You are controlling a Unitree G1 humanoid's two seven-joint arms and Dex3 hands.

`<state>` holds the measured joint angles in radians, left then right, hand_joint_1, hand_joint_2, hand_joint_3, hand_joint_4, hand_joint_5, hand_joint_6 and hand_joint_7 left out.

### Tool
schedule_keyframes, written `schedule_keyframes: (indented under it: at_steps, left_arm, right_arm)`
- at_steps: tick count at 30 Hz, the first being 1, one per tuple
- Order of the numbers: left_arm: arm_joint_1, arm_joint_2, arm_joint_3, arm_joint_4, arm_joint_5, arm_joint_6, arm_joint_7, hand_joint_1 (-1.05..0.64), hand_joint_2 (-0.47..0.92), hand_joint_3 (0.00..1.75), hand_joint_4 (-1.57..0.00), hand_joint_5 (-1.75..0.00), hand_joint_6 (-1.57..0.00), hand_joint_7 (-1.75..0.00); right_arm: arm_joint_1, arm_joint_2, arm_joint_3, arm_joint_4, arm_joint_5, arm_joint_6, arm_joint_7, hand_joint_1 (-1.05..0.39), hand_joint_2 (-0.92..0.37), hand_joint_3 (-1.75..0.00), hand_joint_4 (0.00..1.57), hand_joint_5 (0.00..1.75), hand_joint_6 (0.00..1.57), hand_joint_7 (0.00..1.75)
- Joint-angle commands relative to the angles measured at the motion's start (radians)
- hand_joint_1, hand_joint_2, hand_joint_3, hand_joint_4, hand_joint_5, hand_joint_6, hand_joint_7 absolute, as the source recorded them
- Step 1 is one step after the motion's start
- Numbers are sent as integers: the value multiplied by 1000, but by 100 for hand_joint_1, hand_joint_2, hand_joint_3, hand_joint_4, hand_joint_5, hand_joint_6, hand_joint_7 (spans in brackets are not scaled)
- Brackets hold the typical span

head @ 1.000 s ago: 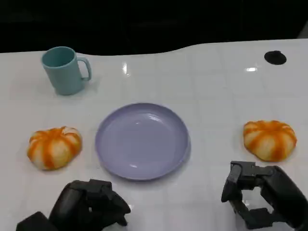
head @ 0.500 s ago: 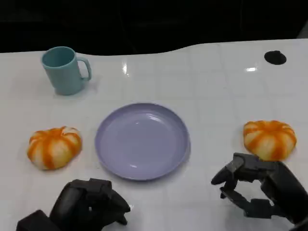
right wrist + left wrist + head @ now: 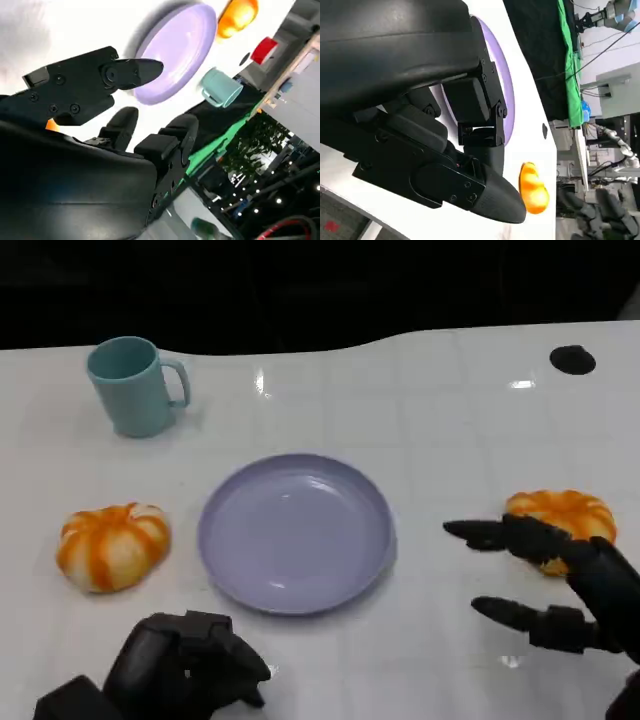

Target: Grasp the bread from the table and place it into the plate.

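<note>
Right hand (image 3: 560,585): fingers spread wide apart and stretched toward the plate side, holding nothing; it hovers just in front of the right bread, one finger (image 3: 500,534) crossing the loaf's near edge in the head view; whether it touches the loaf I cannot tell
Left hand (image 3: 185,665): low at the near edge of the tabletop, fingers curled in on themselves with nothing in them; it sits in front of the plate and slightly to its left, apart from it
Right bread (image 3: 565,515): an orange-and-cream striped round loaf lying on the tabletop to the right of the plate, well clear of its rim; partly hidden behind the right hand
Left bread (image 3: 112,545): a second loaf of the same look, lying on the tabletop just left of the plate, not touching it; the left hand is just in front of it
Plate (image 3: 230,560): lavender, round, shallow, in the middle of the tabletop between the two loaves; nothing lies in it
Mug (image 3: 135,385): pale teal, upright, handle turned to the right, standing far back on the left, well apart from the plate
Black disc (image 3: 572,360): small, round, flat on the far right of the tabletop
Tabletop (image 3: 440,410): white and glossy with faint grid lines; a dark background behind its far edge
</note>
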<state>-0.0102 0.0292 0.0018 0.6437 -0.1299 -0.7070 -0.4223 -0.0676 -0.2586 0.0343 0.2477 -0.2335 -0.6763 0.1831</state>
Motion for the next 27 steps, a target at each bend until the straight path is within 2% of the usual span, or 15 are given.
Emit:
schedule_keyframes:
  at_steps: [1,9,14,20,27]
  left_arm:
    - [-4,17,11,2,-5,2,1,-105,91,0,-118,-104,-129,-72]
    - [-12,14,11,13,-2,-2,3,-105,90,0,-118,-104,-129,-71]
    - [-12,9,10,15,1,-4,8,-105,91,0,-118,-104,-129,-72]
    - [-9,9,11,10,0,0,7,-105,90,0,-118,-104,-129,-72]
    - [-8,9,10,9,3,-3,10,-105,90,0,-118,-104,-129,-72]
  right_arm:
    - [-18,-63,-24,-60,-115,60,-62,-45,-92,-7,16,50,43,1]
    - [-17,-142,-17,-191,-363,225,-139,-52,-90,-1,3,39,31,0]
    - [-18,-187,8,-257,-540,347,-160,-59,-89,-1,0,29,26,0]
    - [-27,-209,74,-271,-735,476,-214,-64,-91,-1,0,32,26,1]
    - [-69,-218,161,-200,-857,602,-219,-68,-92,-2,0,24,24,0]
